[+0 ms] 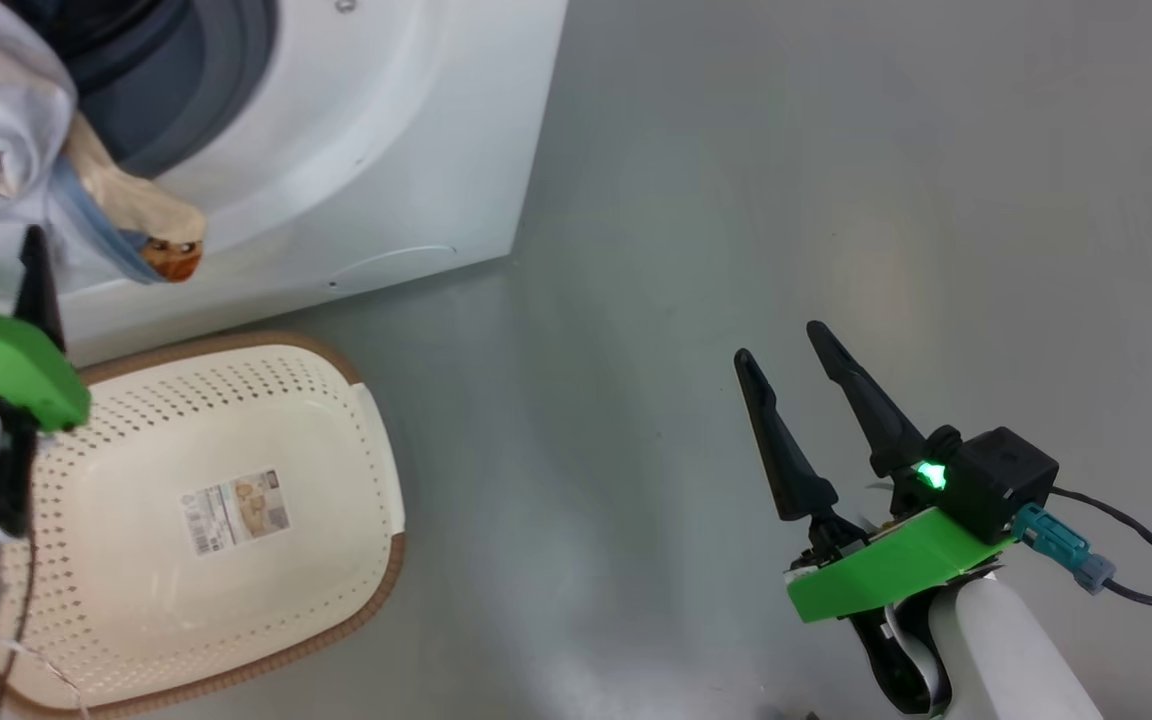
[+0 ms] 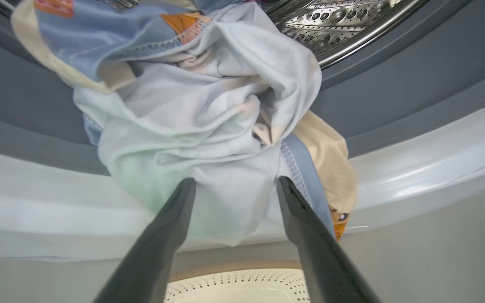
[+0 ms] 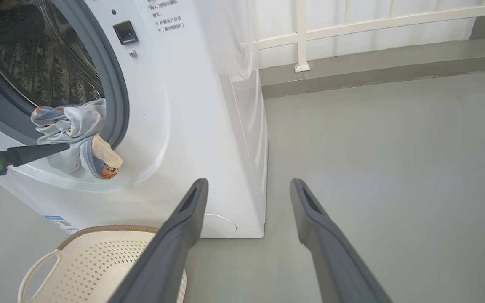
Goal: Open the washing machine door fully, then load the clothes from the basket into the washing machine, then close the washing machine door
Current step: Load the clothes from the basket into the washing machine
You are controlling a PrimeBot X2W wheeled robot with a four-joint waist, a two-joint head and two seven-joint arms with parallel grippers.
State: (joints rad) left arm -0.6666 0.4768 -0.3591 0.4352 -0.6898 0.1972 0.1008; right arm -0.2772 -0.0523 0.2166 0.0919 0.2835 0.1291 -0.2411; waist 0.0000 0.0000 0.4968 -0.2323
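Grey floor [image 1: 836, 150] is seen beside the washing machine [image 1: 386, 130], over whose front lip the clothes [image 2: 200, 109] are draped; left pincer [image 2: 235, 181], at that lip, and right pincer [image 1: 781, 342], well off the machine, are spread apart; the bundle should be pushed deep inside.

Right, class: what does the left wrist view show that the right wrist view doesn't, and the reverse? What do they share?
Left wrist view's own: the left gripper with both fingers open, pointing at the hanging clothes. Right wrist view's own: the open right gripper, a white railing, the round filter cover, a white handle. Shared: clothes draped over the grey gasket, the steel drum, the basket.
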